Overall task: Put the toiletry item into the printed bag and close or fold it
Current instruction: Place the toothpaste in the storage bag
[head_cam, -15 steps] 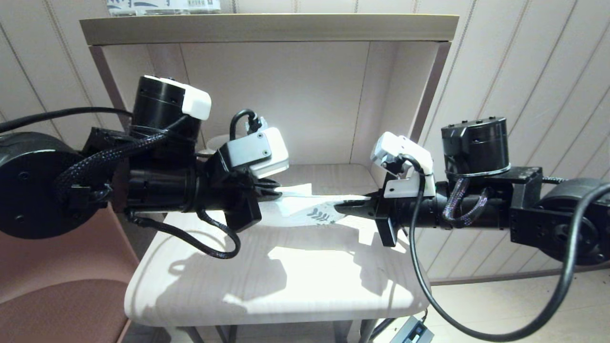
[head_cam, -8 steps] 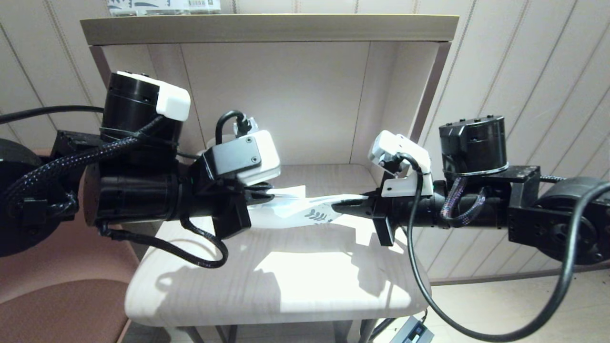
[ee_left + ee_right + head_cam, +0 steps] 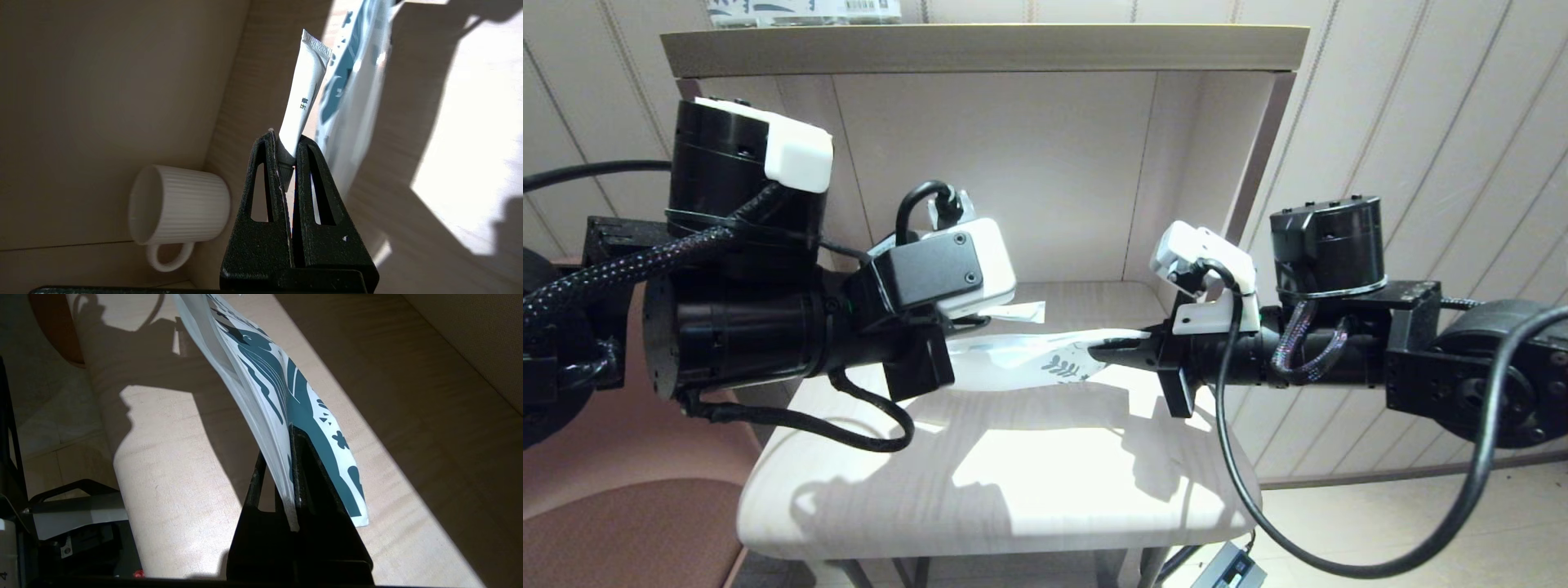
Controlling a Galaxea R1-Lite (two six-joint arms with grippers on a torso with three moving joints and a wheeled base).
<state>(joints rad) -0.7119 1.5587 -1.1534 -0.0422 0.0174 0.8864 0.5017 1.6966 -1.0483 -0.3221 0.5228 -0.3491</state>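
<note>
The step in hand looks like the insertion itself. The left tool (image 3: pixel 288 153) is clamped on the cap end of the toiletry item (image 3: pixel 302 104) — here a small white tube with a crimped tail, not a stick. The tube lies just beside the printed bag (image 3: pixel 1029 363), above its left part in the head view; it is not inside. The right tool (image 3: pixel 292 477) is pinched shut on the printed end of the bag, which hangs stretched out above the table (image 3: pixel 1013 482), between the two arms.

By the look of it, the next move calls for finding the bag's mouth. Which end is open cannot be told from these views, and the film layers lie close together — so the crimped tail would have to slip between them and not slide along the outside. The thin film may buckle if pushed.

The table is pale wood grain, with strong sunlight and hard arm shadows across it. A shelf unit (image 3: pixel 980 49) rises at its far side, and a white ribbed mug (image 3: pixel 179 210) stands upright in the far left corner. Panelled walls stand behind; a reddish-brown chair (image 3: pixel 621 514) sits near left.
</note>
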